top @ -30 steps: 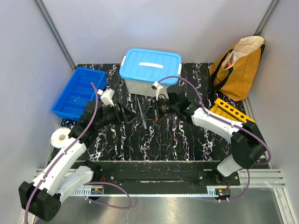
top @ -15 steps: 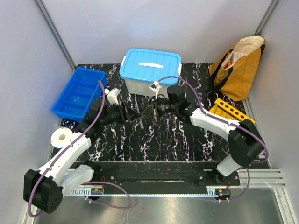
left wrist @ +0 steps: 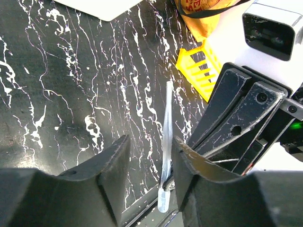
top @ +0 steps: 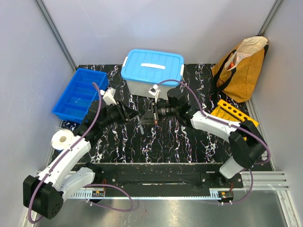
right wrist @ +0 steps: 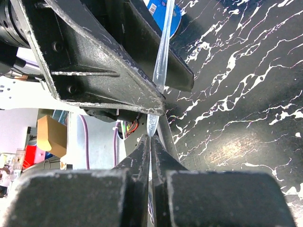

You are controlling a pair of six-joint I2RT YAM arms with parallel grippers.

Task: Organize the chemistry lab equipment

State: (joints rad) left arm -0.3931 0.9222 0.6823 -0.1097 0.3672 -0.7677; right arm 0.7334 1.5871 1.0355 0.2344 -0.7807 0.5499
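Clear plastic, the thin transparent tube (left wrist: 167, 127) hangs above the black marbled tabletop (left wrist: 71, 71), one end pinched by the shut fingers of our right gripper (right wrist: 150, 142). Our left gripper (left wrist: 150, 146) has narrowed around it, still gapped and gripping nothing, so we judge the handover unfinished.

Bright, even light falls from overhead in the top view, and the black, white-veined bench (top: 184, 137) shows only short, soft shadows under both arms. Well away from both end effectors, the grey metal plate (top: 189, 210) gives off a pale sheen.

In the left wrist view the left end effector (left wrist: 150, 144) fills the bottom edge as two dark, blurred, underexposed blocks. The thin transparent plastic tube (left wrist: 168, 118) running up between them is fairly sharp and catches a whitish glint.

In the right wrist view the right end effector (right wrist: 150, 141) is equally dark and soft. Beyond it to the right, a dull brownish glare lies on the bench.
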